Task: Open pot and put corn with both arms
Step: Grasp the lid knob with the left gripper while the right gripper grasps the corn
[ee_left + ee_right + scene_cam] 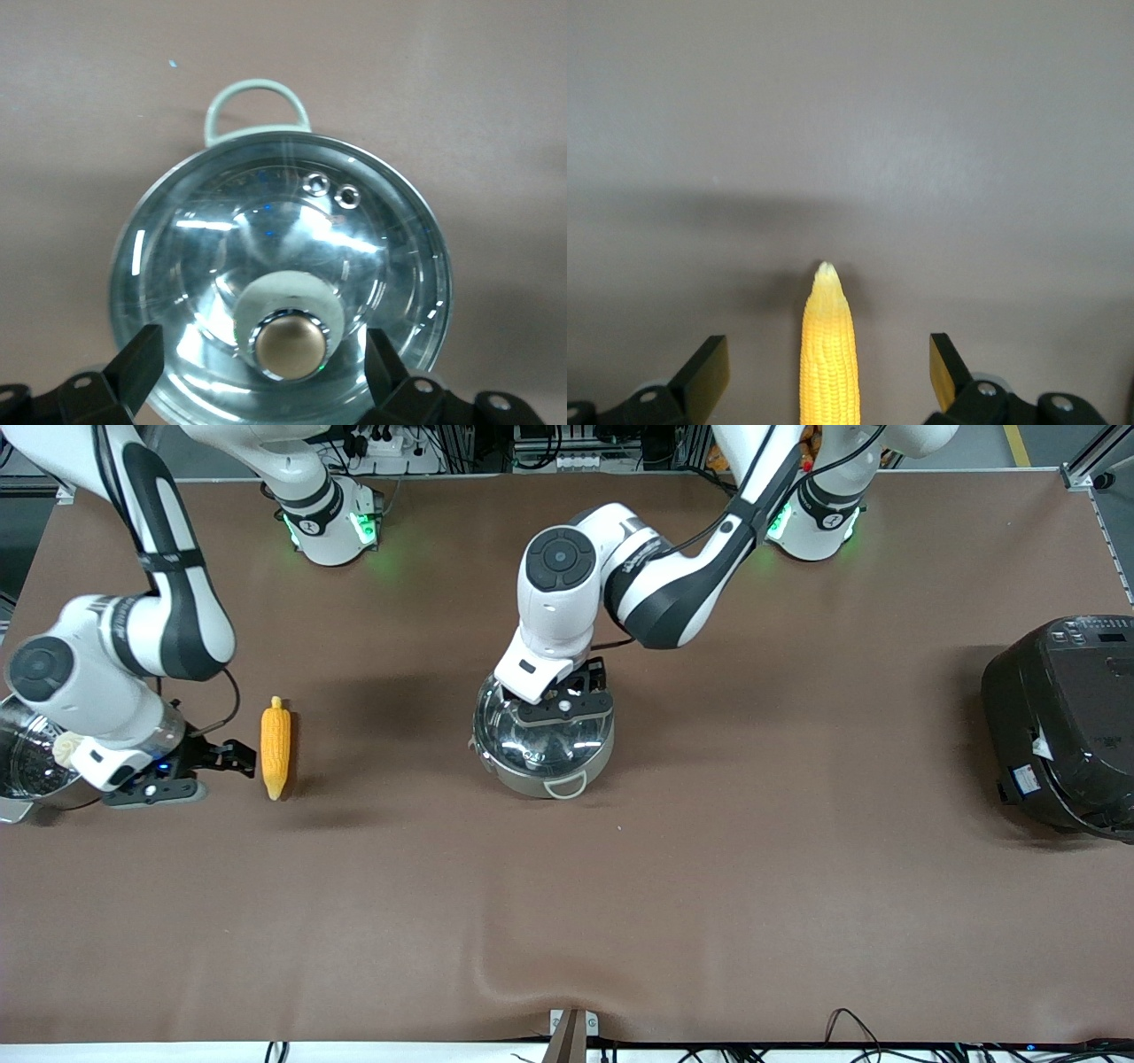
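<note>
The steel pot [542,766] stands mid-table with its glass lid [532,735] on. My left gripper [567,707] hangs open right over the lid. In the left wrist view the metal knob [288,347] sits between the two black fingers [137,363], which stand apart from it, and the left gripper [263,367] holds nothing. The yellow corn [275,747] lies on the table toward the right arm's end. My right gripper [232,756] is open beside it. In the right wrist view the corn [829,354] runs between the right gripper's [828,376] spread fingers [709,372], untouched.
A steel steamer pot [19,757] stands at the table edge at the right arm's end, partly hidden by the right arm. A large black rice cooker [1063,726] sits at the left arm's end. The pot's loop handle [257,102] points toward the front camera.
</note>
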You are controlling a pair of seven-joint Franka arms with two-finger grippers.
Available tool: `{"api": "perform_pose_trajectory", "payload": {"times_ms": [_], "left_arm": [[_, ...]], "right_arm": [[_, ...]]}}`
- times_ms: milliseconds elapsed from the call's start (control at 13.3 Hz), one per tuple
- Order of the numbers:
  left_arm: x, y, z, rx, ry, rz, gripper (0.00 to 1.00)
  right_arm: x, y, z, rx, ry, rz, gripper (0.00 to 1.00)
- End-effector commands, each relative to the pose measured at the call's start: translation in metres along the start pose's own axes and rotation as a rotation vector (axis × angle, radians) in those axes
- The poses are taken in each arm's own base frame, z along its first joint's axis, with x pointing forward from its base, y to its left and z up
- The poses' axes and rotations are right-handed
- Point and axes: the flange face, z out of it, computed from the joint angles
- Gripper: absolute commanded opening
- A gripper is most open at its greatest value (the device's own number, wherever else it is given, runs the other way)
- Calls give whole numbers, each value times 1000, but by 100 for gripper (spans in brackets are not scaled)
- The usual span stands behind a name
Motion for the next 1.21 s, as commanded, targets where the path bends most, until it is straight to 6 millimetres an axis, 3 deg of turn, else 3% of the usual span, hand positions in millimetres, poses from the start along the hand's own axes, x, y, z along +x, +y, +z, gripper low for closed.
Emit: {"api": "perform_pose_trajectory", "payload": {"times_ms": [0, 301, 678, 829, 979, 1055, 1130], "left_arm": [[-10, 16, 17, 5, 15, 9, 100], [-18, 20, 36, 32, 18, 38, 100], [-17, 19, 40, 36, 16, 39, 80], [-18, 18, 50, 51, 13, 42, 75], [-17, 18, 51, 53, 13, 40, 57], [-18, 18, 52, 55, 17, 44, 27], [-19, 18, 51, 58, 16, 46, 7]], "right_arm": [[-11, 2, 23, -2, -27, -71, 100], [-24, 0, 59, 8, -56, -90, 100], [-35, -5, 103, 8, -98, -103, 100], [-37, -5, 108, 13, -105, -171, 100], [-39, -4, 111, 17, -116, -192, 100], [-41, -3, 113, 19, -121, -189, 100], [-43, -4, 117, 21, -130, -191, 100]]}}
